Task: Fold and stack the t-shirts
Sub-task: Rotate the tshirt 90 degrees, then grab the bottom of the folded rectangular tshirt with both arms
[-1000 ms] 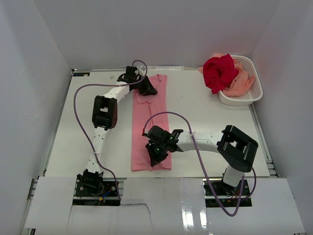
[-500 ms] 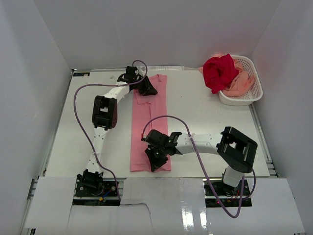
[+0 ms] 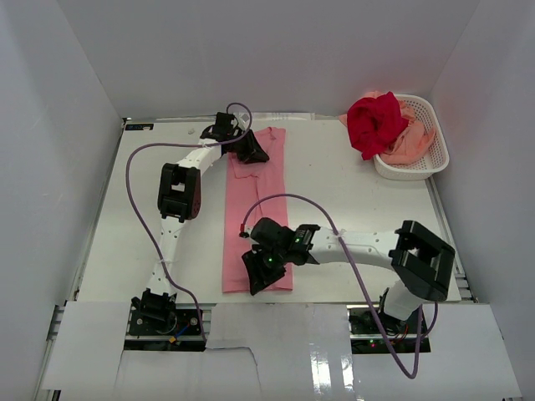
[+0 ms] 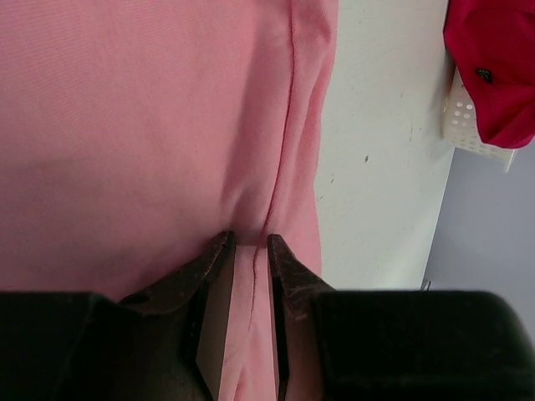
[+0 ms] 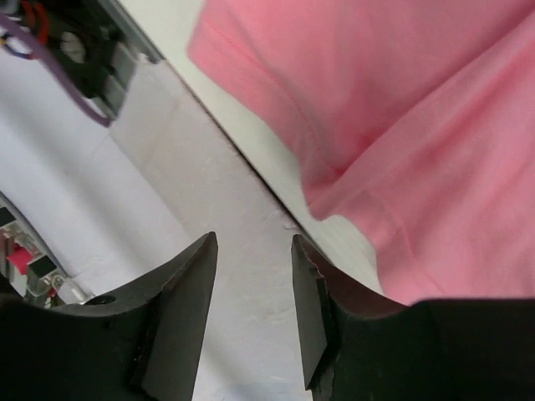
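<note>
- A pink shirt [image 3: 255,209] lies flat on the table [image 3: 359,209], folded into a long, narrow strip. Its long axis runs from the arms' side straight toward the far wall.
- The stitched hem is the strip's near end. The far end is probably the shoulders, though the collar is hidden.
- The left gripper [image 4: 251,242] sits at the pink shirt's far end, part open over a small ridge of its cloth. It seems placed to pin or lift that end.
- The right gripper [image 5: 255,242] hovers just off the pink shirt's near hem corner. Its fingers are spread with nothing between them, likely lining up to catch the hem.
- With one arm at each end, the strip looks ready to be folded across its length, end over end.
- Well apart from the pink shirt, to its far right, a red shirt [image 3: 374,121] and a peach shirt [image 3: 410,142] lie crumpled in a white basket [image 3: 443,150], not yet folded.
</note>
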Action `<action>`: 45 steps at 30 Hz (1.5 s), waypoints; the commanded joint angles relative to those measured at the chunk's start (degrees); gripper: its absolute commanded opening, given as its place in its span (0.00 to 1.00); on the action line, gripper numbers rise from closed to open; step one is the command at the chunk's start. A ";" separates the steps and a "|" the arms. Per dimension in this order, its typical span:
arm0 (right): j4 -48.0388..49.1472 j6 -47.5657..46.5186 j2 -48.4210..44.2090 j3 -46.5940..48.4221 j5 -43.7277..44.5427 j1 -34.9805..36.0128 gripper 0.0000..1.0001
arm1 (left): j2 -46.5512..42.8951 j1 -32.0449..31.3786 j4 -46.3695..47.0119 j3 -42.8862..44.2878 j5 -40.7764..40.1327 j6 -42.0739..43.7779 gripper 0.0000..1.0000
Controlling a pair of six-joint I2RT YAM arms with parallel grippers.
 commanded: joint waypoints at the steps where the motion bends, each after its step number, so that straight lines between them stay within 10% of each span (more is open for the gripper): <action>1: 2.17 1.28 -7.42 0.49 0.38 -0.70 0.48 | -5.13 -0.20 -2.42 1.21 -1.23 0.81 0.34; 5: 0.95 2.08 -14.64 -0.13 2.65 -1.41 0.66 | -21.35 0.15 -3.56 -0.81 -1.93 -0.33 0.35; 10: -0.03 4.45 -27.28 -4.95 11.44 -2.37 0.55 | -38.43 2.61 -6.12 -11.59 -3.52 0.28 0.36; 14: 0.24 6.38 -31.61 -12.15 11.03 -6.23 0.61 | -53.54 2.70 -6.56 -34.07 -6.68 2.48 0.37; 19: 1.90 10.86 -33.19 -21.82 4.00 -12.74 0.24 | -69.98 2.52 -7.26 -65.81 -8.79 3.54 0.38; 23: 6.91 13.67 -34.69 -27.80 1.18 -14.76 0.34 | -83.07 2.17 -9.36 -80.06 -8.35 -0.32 0.38; 45: 31.60 21.23 -21.42 -37.91 -11.30 -18.55 0.62 | -93.91 1.82 -10.77 -99.24 -6.16 -7.98 0.43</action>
